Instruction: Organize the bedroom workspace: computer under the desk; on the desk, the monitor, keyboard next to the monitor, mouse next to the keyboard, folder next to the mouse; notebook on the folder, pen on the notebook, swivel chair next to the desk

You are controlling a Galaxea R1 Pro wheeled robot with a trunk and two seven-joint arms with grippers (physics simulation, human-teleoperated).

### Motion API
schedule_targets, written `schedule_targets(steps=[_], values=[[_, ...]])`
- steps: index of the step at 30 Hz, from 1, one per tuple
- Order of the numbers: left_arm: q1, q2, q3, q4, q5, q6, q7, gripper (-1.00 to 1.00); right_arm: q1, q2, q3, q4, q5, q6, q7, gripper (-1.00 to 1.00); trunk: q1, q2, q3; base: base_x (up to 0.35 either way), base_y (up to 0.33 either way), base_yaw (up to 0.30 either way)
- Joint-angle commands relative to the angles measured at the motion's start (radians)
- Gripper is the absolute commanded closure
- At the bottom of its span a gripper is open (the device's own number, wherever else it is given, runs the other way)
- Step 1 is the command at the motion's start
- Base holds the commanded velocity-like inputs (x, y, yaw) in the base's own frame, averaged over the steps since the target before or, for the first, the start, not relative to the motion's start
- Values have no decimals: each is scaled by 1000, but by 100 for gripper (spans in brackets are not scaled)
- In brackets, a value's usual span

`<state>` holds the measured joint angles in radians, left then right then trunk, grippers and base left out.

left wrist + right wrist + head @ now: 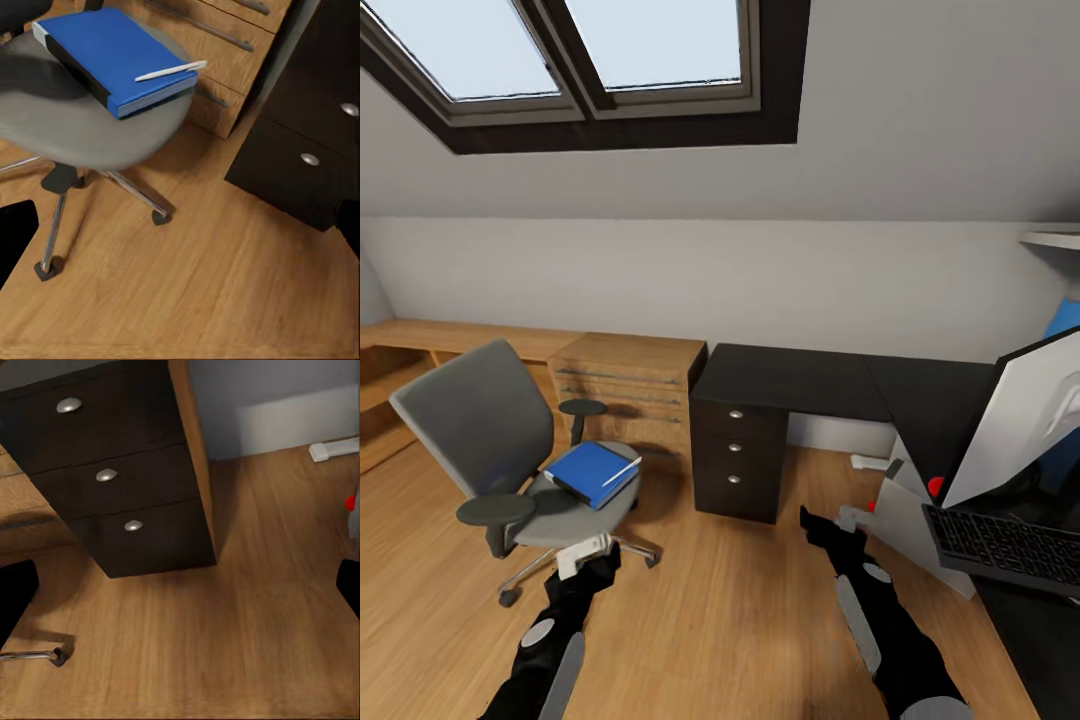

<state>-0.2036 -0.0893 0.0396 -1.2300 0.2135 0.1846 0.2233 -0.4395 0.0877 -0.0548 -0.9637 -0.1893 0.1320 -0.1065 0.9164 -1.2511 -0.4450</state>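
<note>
Low light-wood shelf unit (630,385) along far wall, left half of frame. Swivel chair (475,425) at lower left, grey, on wood floor (740,620). Blue folder (592,473) flat on its seat; white pen (622,472) lying across folder's right edge. Notebook not made out.

Left gripper (585,560) low in frame, just below seat's front edge; jaws' gap cannot be told. Right gripper (822,528) at lower centre, over bare floor; jaws likewise cannot be told.

Black worktop (790,380) at centre, drawer unit (738,460) beneath. Grey computer (905,515) on floor at right. Monitor (1025,415) tilted, far right, with keyboard (1000,548) below it.
</note>
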Motion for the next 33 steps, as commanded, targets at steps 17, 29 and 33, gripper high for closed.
schedule_targets(steps=[17, 29, 33], values=[[91, -1, -46, -99, 18, 44, 4, -100, 86, -52, -3, -89, -85, 102, -9, -100, 0, 0, 6, -73, -63, -69], [92, -2, -46, -103, -84, 44, 7, -100, 87, -55, -2, -90, -88, 99, -5, -100, 0, 0, 14, -160, -297, -151], [92, -3, -46, -102, -90, 45, 7, -100, 87, -54, -3, -91, -88, 98, -6, -100, 0, 0, 14, -72, -326, -10]])
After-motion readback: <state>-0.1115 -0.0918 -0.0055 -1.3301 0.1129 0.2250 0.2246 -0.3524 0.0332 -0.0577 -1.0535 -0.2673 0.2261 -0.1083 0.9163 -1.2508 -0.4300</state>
